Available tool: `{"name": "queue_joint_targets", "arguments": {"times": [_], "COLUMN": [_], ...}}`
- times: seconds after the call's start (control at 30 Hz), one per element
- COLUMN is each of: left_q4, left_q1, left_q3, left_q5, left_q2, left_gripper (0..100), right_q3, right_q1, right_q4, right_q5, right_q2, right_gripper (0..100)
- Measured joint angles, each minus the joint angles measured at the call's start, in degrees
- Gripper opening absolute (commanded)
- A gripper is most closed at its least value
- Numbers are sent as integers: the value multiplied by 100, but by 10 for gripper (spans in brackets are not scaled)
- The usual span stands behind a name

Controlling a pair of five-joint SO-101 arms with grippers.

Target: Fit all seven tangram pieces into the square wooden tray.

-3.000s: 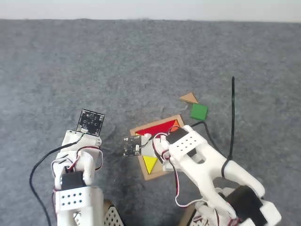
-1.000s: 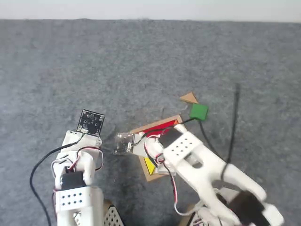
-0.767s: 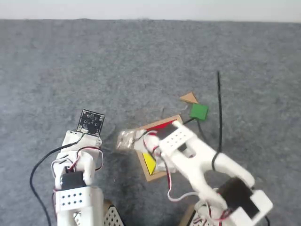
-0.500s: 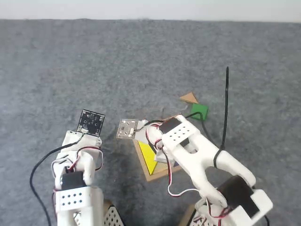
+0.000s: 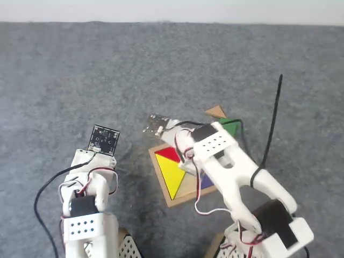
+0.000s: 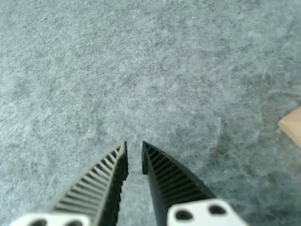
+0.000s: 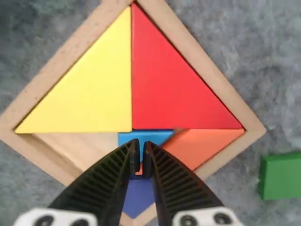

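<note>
Grey felt covered the desk [image 5: 161, 64]. Toward its near edge lay the square wooden tray [image 7: 63, 56], holding a yellow triangle [image 7: 89, 89] and a red triangle [image 7: 169, 89] side by side, with an orange piece [image 7: 202, 143] and a blue piece [image 7: 143, 137] below them. The right hand [image 7: 139, 143] hovered over the blue piece, fingers pressed together. The left hand [image 6: 134, 146], nearly pressed together, hung over bare desk. Off the tray sat a green square [image 5: 231, 127] and a tan triangle [image 5: 216, 112].
</note>
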State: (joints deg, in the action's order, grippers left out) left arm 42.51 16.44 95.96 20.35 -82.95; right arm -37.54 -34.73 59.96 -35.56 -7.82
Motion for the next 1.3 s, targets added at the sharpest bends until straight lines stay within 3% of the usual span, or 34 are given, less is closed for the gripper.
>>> {"name": "queue_joint_targets", "arguments": {"times": [0.33,0.63,0.83,1.07,1.3], "left_q4": [0,0,0,0,0], "left_q1": [0,0,0,0,0], "left_q3": [0,0,0,0,0], "left_q5": [0,0,0,0,0], "left_q2": [0,0,0,0,0], "left_gripper": [48,48,48,48,48], "right_q3": [105,273,475,114,-1134], "right_q1": [1020,1160,1160,246,-237], "right_q4": [-422,114,668,1064,-246], "right_q5": [9,-211,-281,-88,448], "right_q2": [580,527,-598,-1371,-1354], "right_gripper": [31,31,34,34,35]}}
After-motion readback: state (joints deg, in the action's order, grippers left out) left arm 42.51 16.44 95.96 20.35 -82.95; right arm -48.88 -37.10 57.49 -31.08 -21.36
